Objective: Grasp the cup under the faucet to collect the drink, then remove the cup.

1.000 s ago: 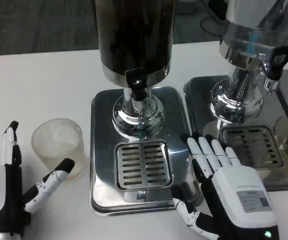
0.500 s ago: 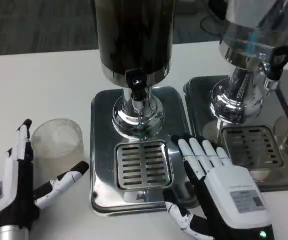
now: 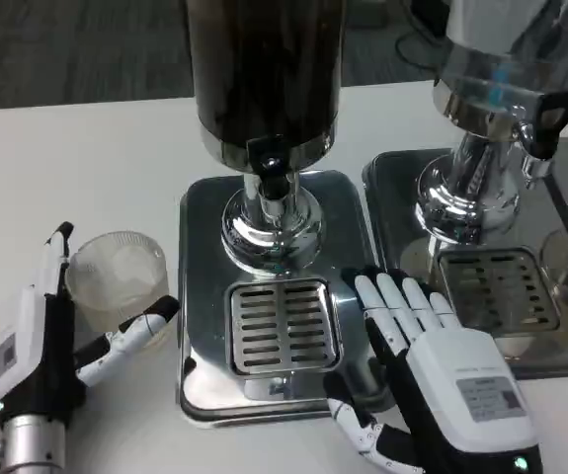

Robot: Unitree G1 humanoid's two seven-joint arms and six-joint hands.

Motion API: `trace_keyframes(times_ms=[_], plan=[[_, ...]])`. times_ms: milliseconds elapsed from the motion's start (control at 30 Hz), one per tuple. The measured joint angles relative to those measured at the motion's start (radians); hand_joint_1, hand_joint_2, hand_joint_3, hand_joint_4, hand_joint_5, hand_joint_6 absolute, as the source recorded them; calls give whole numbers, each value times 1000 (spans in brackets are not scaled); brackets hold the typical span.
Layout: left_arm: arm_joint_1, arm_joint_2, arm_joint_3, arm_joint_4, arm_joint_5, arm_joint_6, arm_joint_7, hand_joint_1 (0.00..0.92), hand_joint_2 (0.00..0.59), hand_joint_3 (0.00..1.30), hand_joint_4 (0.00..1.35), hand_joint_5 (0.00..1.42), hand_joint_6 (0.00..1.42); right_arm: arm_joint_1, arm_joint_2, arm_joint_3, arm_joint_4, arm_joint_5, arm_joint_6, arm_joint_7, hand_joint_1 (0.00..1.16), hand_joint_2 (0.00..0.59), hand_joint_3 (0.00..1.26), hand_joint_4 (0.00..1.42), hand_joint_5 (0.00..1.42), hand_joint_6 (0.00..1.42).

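The left hand (image 3: 37,341) is reaching around the clear cup (image 3: 118,280) with fingers spread wide, not yet gripping; the cup is standing on the table (image 3: 86,158) left of the drip tray (image 3: 282,326). The right hand (image 3: 432,380) is hovering open-fingered over the tray's edge. Next, the fingers need closing, then carrying the cup under the faucet (image 3: 270,170).

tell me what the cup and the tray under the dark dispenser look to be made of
Cup: likely thin clear plastic, faintly frosted; the table shows through and the wall looks finely ribbed.
Drip tray: looks like polished stainless steel; mirror-bright, reflecting the faucet column, with a slotted metal grate set in it.
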Motion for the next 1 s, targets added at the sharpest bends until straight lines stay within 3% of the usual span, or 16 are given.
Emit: trace_keyframes(times_ms=[233,367,533,1000], plan=[[-25,11,-16,37,-16,-40,1,258,27,93,180,421,338,0,7,1,0,-1,0,0,357,418,15,0,0,31],[-37,21,-20,60,-20,-68,14,311,47,187,302,565,599,-2,12,1,2,-1,0,-1,357,418,15,0,0,32],[-48,26,-27,68,-18,-83,32,381,76,334,495,743,815,1,13,3,2,-14,3,-3,356,418,23,0,0,44],[-51,28,-64,108,53,-119,176,439,115,568,750,967,1101,3,34,1,3,-14,5,-4,356,421,25,0,0,75]])
